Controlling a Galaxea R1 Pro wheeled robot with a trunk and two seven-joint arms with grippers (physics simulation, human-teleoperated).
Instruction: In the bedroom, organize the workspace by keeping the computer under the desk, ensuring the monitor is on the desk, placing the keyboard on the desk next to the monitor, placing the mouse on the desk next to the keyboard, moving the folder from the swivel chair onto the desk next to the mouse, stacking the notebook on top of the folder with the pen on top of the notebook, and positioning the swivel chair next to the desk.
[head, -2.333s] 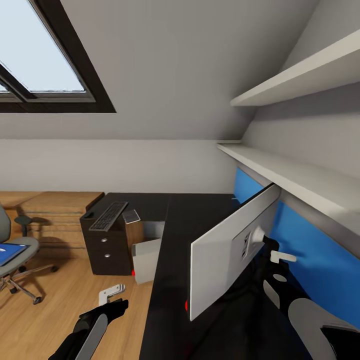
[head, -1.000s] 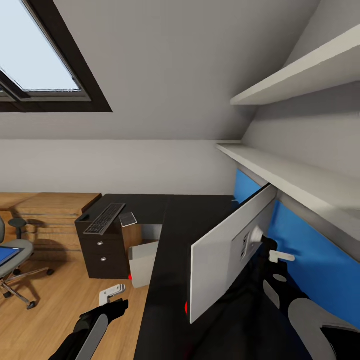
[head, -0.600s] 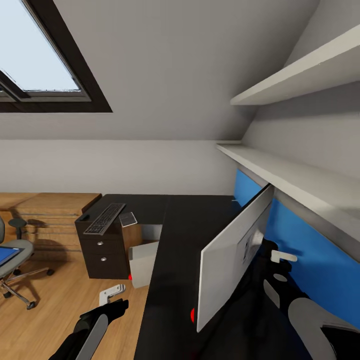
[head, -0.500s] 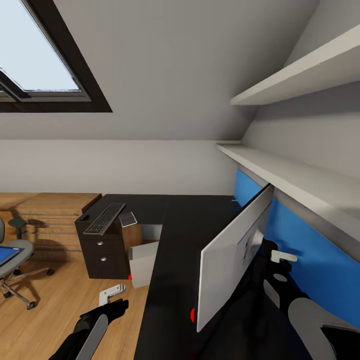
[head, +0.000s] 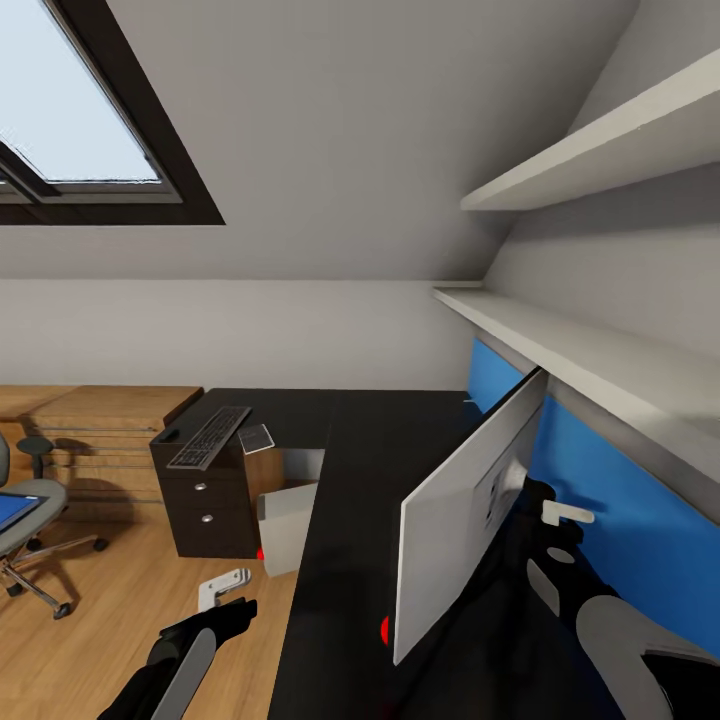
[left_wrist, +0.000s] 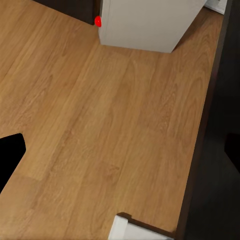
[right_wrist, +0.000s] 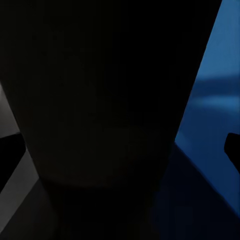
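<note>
Right end effector (head: 545, 512) behind monitor (head: 460, 520), grip state unclear; monitor's long axis runs along desk (head: 370, 470).

White monitor (head: 462, 520) stands tilted on black desk (head: 370, 450); keyboard (head: 210, 436) lies on drawer unit (head: 205, 510).

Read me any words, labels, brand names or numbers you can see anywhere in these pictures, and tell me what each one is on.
No text can be read.
Keyboard: its keys are too small and blurred to read.
Back of the monitor: a small patch of dark marks, too blurred to read.
Computer on the floor: plain, with a red dot and no lettering.
</note>
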